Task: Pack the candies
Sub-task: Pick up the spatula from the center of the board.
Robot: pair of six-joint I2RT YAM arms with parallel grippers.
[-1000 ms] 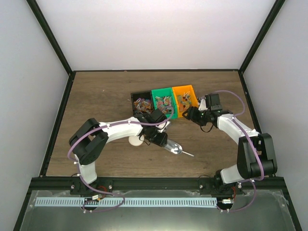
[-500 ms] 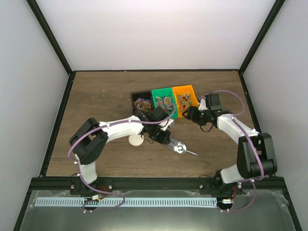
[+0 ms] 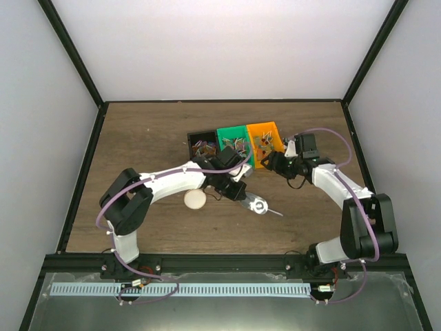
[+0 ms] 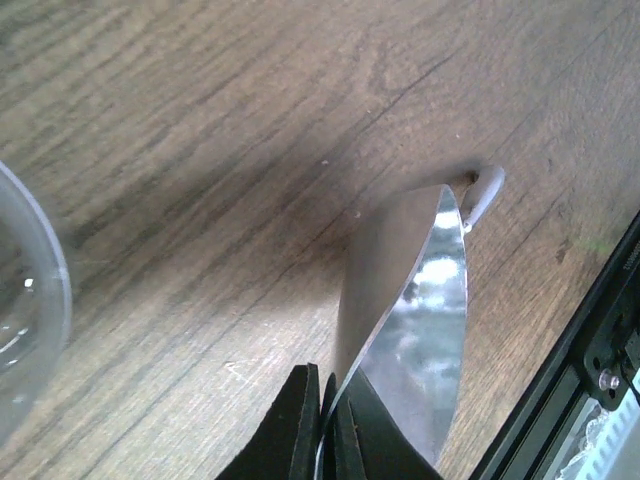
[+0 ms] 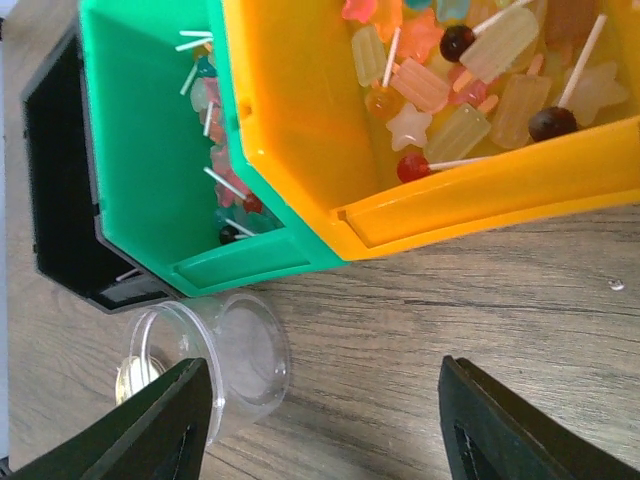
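The candies (image 5: 470, 70), small mixed-colour sweets and lollipops, lie in the orange bin (image 5: 300, 130). More lie in the green bin (image 5: 130, 120) and show in the top view (image 3: 264, 141). My left gripper (image 3: 240, 194) is shut on the silver metal scoop (image 3: 259, 206) just in front of the bins. In the left wrist view the gripper (image 4: 325, 385) pinches the scoop's (image 4: 430, 320) edge over the wood. My right gripper (image 5: 330, 420) is open and empty, in front of the orange bin, shown in the top view (image 3: 271, 163). A clear plastic cup (image 5: 225, 360) stands upright by its left finger.
A black bin (image 3: 201, 141) stands left of the green one. A round beige lid (image 3: 195, 199) lies on the table beside the left arm. The clear cup's rim shows in the left wrist view (image 4: 40, 300). The table's black front rail (image 4: 590, 340) is near the scoop.
My left gripper has carried the scoop a little right and towards the bins, uncovering the beige lid. The right gripper has barely moved.
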